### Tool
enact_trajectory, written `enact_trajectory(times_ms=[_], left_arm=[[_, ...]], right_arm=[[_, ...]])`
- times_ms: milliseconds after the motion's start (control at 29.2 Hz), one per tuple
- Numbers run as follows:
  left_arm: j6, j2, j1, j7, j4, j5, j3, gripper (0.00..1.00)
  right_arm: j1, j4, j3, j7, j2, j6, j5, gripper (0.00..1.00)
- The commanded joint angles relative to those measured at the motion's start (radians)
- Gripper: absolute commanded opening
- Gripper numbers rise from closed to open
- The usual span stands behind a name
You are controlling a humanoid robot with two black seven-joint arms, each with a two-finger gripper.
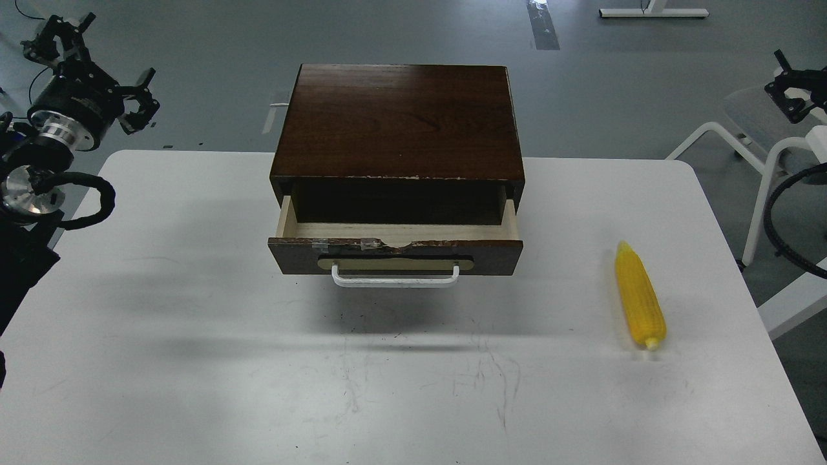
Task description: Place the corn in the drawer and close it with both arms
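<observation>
The corn [639,296] lies on the white table [194,361] at the right, its pale stub end toward me and nothing touching it. The drawer [491,253] of the dark brown cabinet [400,116] stands pulled partway out, showing a pale wood inside with nothing in it. Its white bar handle [394,279] faces me. My left gripper [147,94] hovers off the table's far left corner, open and holding nothing. At the far right edge my right gripper [786,87] is small and dark, well away from the corn.
A white chair [762,148] stands beyond the table's right edge, with a black cable [772,226] looping beside it. Grey floor lies behind the cabinet. Scuff marks cross the table's front middle.
</observation>
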Motion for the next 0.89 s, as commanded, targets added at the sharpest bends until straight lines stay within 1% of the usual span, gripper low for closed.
enact_trajectory(times_ms=[0,69,172,274,309,377,515,583,686,858], left_arm=[[0.000,0.002,-0.002,0.000,0.000,0.001,0.003,0.98],[0.000,0.003,-0.002,0.005,0.001,0.001,0.001,0.98],[0.000,0.003,-0.009,-0.004,0.013,0.001,0.000,0.98],[0.000,0.000,-0.009,-0.030,0.023,-0.001,-0.002,0.98],[0.000,0.000,-0.006,-0.056,0.024,-0.001,-0.002,0.98],[0.000,0.003,-0.006,-0.081,0.024,0.001,-0.002,0.98],[0.000,0.005,-0.009,-0.079,0.024,-0.002,-0.003,0.98],[0.000,0.002,-0.005,-0.079,0.024,-0.002,-0.006,0.98],[0.000,-0.009,0.003,-0.078,0.024,-0.002,-0.002,0.98],[0.000,0.006,0.011,-0.093,0.024,-0.002,-0.005,0.98]], right_arm=[[-0.001,0.000,0.000,0.000,0.000,0.000,-0.002,1.00],[-0.002,-0.002,0.000,0.000,-0.001,0.000,-0.002,1.00],[-0.002,-0.006,-0.001,0.000,-0.001,0.000,-0.003,1.00],[-0.002,-0.005,-0.008,0.000,-0.004,0.000,-0.005,1.00],[0.002,-0.002,-0.011,0.000,-0.013,0.000,-0.006,1.00],[0.011,0.003,-0.020,-0.001,-0.033,0.000,-0.012,1.00],[0.043,0.030,-0.021,-0.009,-0.096,0.000,-0.032,1.00],[0.087,0.060,-0.040,-0.011,-0.139,0.000,-0.108,1.00],[0.126,0.089,-0.063,-0.009,-0.162,0.000,-0.173,1.00],[0.179,0.216,-0.107,-0.014,-0.274,0.000,-0.322,1.00]])
